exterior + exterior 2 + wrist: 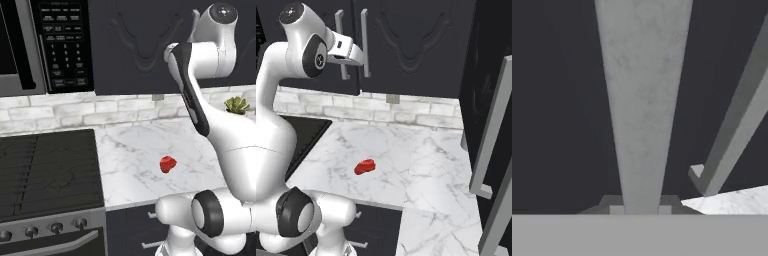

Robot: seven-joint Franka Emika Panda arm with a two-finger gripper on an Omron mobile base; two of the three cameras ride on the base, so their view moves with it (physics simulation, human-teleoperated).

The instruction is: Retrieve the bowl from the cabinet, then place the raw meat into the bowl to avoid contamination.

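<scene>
Cabinet [406, 45] first: the gripper [358, 55] was clamped tight on the left of two long silver handles [643, 100], a flat brushed bar close up in the hand view. Best play, by my reckoning, was a steady pull along the door's own arc, wrist following the hinge so the smooth bar didn't slip. The door was dark charcoal with carved panels and slightly ajar, the bowl unseen. The raw meat [168, 163], a small glossy red lump, lay on the veined marble counter [130, 165], well below the hand.
</scene>
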